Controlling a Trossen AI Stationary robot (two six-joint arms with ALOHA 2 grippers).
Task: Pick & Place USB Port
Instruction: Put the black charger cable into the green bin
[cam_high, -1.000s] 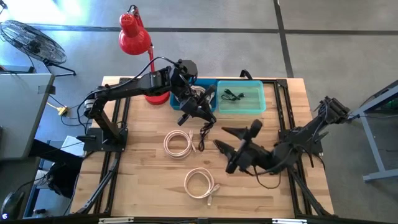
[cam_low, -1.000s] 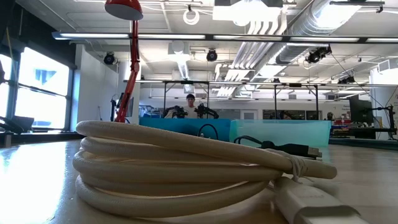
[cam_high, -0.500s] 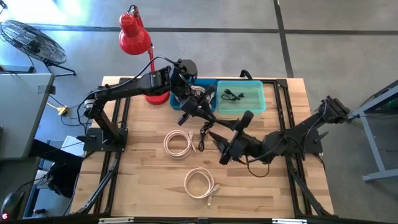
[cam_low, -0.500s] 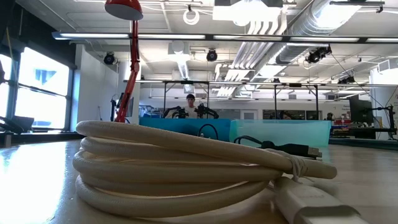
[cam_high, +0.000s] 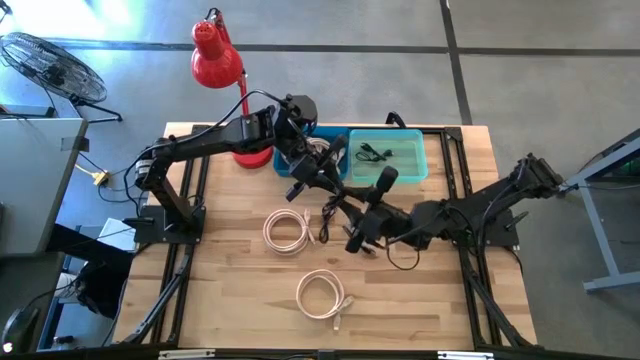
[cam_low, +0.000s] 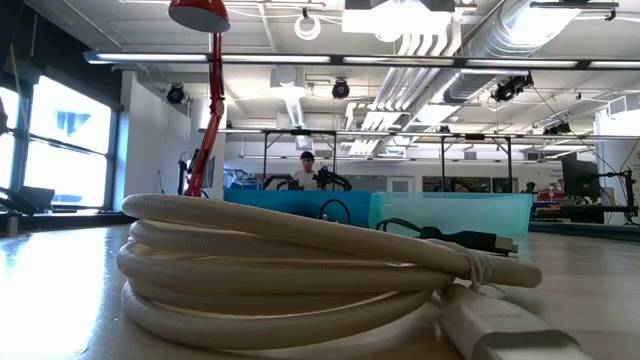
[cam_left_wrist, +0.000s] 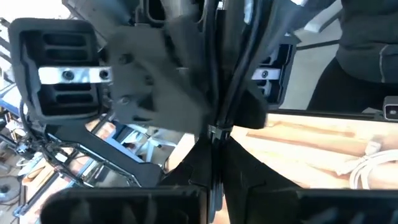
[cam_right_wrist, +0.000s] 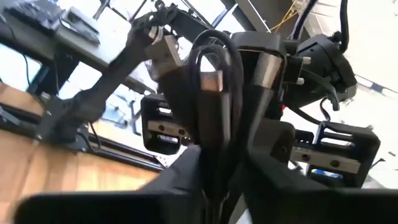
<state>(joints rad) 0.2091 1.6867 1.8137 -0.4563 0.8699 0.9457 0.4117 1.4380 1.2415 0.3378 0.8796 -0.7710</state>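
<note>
gripping a black cable (cam_high: 326, 215), the left tool (cam_high: 322, 190) meets the right tool (cam_high: 345, 213) mid-bench (cam_high: 230, 290); right tool's state unclear.

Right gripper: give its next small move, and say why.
Probably ease the right gripper slightly closer to the black cable. The cable hangs from the left gripper over the table. The two grippers nearly meet, and the right wrist view shows the cable's plug just ahead.

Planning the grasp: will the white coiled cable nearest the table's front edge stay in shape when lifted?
The white coiled cable should mostly stay in shape; its loops are tied together near the plug. Its free plug end would likely dangle. It seems light.
</note>
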